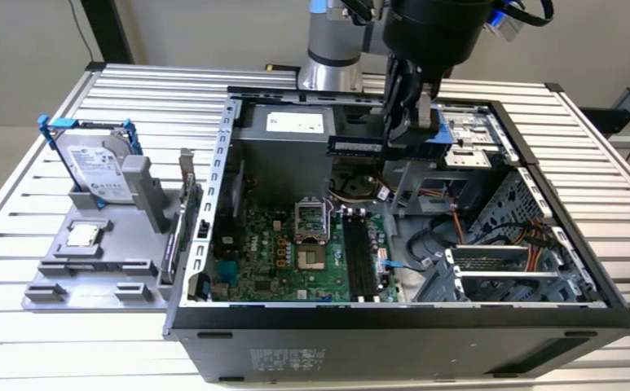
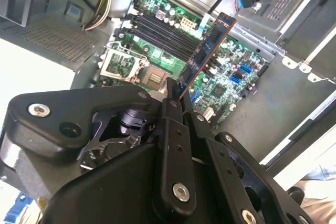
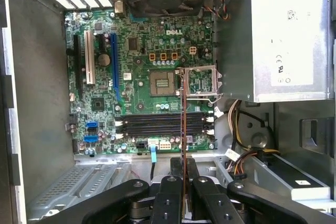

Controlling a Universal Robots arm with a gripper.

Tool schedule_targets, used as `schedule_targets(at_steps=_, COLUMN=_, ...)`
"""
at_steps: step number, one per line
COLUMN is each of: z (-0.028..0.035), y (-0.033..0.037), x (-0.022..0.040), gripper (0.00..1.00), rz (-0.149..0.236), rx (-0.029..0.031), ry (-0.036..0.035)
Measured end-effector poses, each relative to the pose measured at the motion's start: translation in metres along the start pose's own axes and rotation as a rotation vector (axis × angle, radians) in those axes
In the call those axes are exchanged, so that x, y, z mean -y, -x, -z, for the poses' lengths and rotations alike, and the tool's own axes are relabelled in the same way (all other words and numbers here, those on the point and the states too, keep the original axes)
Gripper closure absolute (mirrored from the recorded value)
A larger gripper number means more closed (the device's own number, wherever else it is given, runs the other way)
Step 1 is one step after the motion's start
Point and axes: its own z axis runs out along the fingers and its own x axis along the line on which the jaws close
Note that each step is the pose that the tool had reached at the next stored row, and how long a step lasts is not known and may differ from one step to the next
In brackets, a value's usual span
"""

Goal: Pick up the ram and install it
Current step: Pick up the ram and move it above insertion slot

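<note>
Slatted metal desk (image 1: 32,358); open PC case (image 1: 402,322) lies on side, mid-desk. Motherboard (image 3: 136,77) faces up, black memory slots (image 3: 157,124) look empty. Hand (image 2: 177,95) clenched on ram (image 2: 206,55), aloft over case. Ram looks crosswise to slots: good seating likely wants it parallel, notch matched, level, pressed evenly.

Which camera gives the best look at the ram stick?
The second wrist view: the ram shows its flat face, held in the jaws. The first wrist view sees it edge-on; the exterior view, small.
</note>
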Motion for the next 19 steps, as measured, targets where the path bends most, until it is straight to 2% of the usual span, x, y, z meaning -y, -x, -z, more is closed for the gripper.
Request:
schedule_targets(at_steps=6, z=0.0, y=0.0011, x=-0.0001, gripper=1.0, rz=0.0, rx=0.0001, ry=0.0)
schedule_targets(at_steps=13, z=0.0, y=-0.0029, x=0.0002, gripper=1.0, rz=0.0, rx=0.0, ry=0.0)
schedule_targets(at_steps=19, z=0.0, y=-0.0033, x=0.0002, gripper=1.0, rz=0.0, rx=0.0, ry=0.0)
